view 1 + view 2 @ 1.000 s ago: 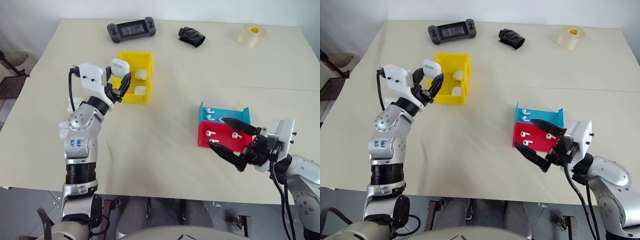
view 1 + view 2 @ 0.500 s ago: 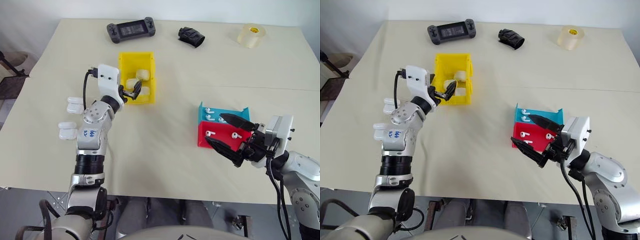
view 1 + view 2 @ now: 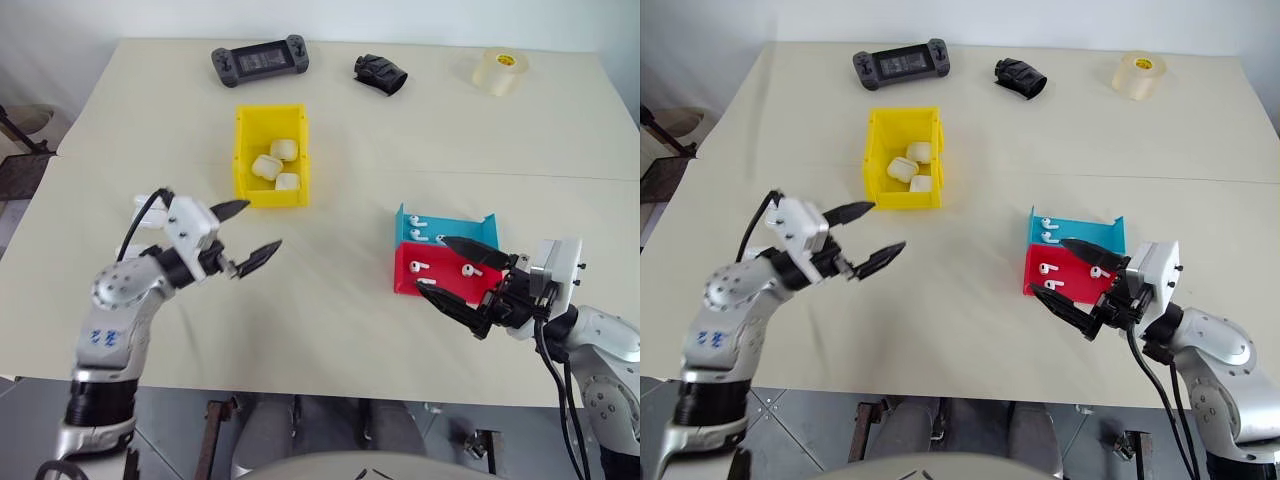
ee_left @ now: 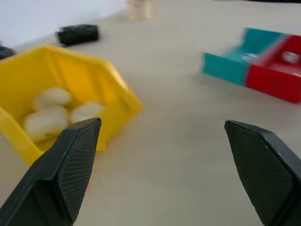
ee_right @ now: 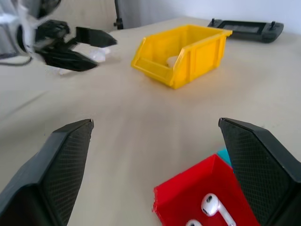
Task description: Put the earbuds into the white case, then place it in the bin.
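Note:
The yellow bin (image 3: 241, 150) stands at mid-table with three white cases (image 3: 267, 166) lying in it. My left gripper (image 3: 262, 225) hovers open and empty in front of the bin, nearer the table's front edge. Beside the left arm a further white case (image 3: 141, 205) lies on the table, partly hidden. Several earbuds (image 3: 419, 267) lie in the red tray (image 3: 407, 285) and the blue tray (image 3: 482, 226) behind it. My right gripper (image 3: 432, 262) hangs open over the red tray's near side, holding nothing.
A black game controller (image 3: 260, 60), a black crumpled object (image 3: 380, 73) and a roll of clear tape (image 3: 502, 71) sit along the far edge. Bare tabletop stretches between the bin and the trays.
The left gripper released the white case it was carrying into the bin, opened, and drew back down toward the table's front. The right gripper has stayed in place.

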Controlling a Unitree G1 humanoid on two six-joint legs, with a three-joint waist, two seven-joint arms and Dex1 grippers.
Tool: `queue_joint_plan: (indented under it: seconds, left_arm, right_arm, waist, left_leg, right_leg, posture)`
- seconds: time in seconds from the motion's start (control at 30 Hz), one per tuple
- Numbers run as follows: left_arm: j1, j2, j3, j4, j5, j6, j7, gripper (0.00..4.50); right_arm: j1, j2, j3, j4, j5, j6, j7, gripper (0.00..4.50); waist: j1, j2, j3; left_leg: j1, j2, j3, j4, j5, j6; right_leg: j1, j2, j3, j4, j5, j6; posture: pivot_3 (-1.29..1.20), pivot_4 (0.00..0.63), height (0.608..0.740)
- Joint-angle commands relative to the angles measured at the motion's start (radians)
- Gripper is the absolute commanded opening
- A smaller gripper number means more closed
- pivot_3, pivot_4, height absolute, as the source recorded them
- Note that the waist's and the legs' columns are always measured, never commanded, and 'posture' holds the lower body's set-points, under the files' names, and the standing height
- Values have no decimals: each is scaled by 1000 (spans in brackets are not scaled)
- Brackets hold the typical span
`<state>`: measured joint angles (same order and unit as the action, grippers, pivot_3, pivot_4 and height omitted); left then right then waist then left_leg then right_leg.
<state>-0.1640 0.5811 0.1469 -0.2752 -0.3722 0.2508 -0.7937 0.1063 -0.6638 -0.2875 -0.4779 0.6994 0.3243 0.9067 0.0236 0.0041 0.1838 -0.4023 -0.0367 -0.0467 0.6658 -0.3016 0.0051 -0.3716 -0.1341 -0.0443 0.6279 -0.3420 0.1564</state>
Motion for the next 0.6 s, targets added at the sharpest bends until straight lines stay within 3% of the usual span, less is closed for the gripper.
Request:
queue_joint_plan:
  seconds: [0.03,0.17,0.27,0.6]
  left_arm:
    - [21,49,62,-51,-62,-2,-51,4474]
    - [36,116,111,-34,-207,146,-127,4474]
    - [40,127,115,-15,-188,156,-109,4474]
    - [44,92,70,16,-30,-99,-105,4474]
  right_arm:
    - [-14,-34,-56,32,6,-27,44,4500]
    - [-19,-52,-81,76,-1,-35,71,4500]
    - [-22,-58,-89,94,-11,-47,84,4500]
    - [-53,-61,-102,129,-28,-62,96,4500]
  waist:
    - [2,0,0]
    - [-1,0,0]
    - [-1,0,0]
    - [0,0,0]
  left_leg:
    - [0,0,0,0,0,0]
    - [0,0,-1,0,0,0]
    - [0,0,0,0,0,0]
    - [1,0,0,-1,0,0]
  right_leg:
    - [0,0,0,0,0,0]
    - [1,0,0,0,0,0]
    - [0,0,0,0,0,0]
    - [0,0,0,0,0,0]
  posture:
    - [0,150,740]
    - [0,150,740]
    - [0,150,740]
    - [0,150,740]
